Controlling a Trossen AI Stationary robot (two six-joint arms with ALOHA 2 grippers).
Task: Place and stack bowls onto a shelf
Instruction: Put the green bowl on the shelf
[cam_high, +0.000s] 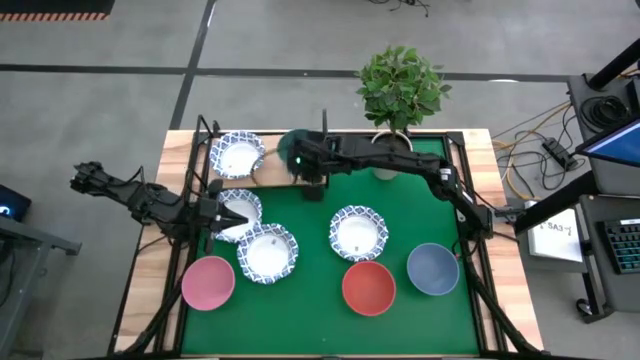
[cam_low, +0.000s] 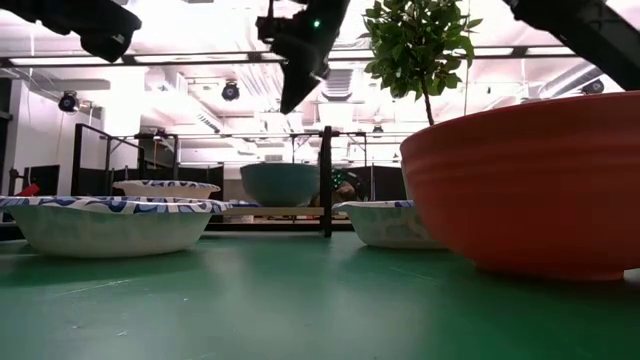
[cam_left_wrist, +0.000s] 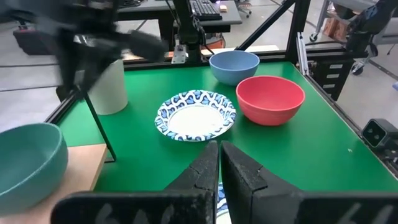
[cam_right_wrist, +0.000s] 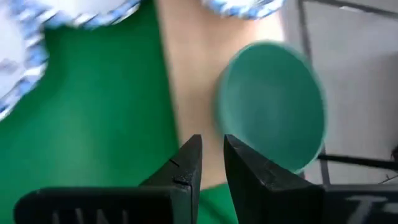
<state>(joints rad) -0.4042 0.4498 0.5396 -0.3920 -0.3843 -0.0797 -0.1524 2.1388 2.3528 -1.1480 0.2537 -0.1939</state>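
Red bowl (cam_low: 530, 190) filled the low view's foreground. On the left, the left gripper (cam_high: 212, 212) sat pressed together over a patterned bowl (cam_high: 237, 213), holding nothing I could see. On the shelf (cam_high: 268, 172) stood 1 patterned bowl (cam_high: 237, 154) and the green bowl (cam_high: 294, 152), upright, mouth up; being round, it had no long axis. Just beside it the right gripper (cam_high: 313, 188) hovered, fingers narrowly parted and empty. Best lift straight clear without nudging the rim.

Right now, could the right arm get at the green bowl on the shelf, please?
Probably yes: the right gripper hangs just beside the green bowl on the shelf, with nothing between them.
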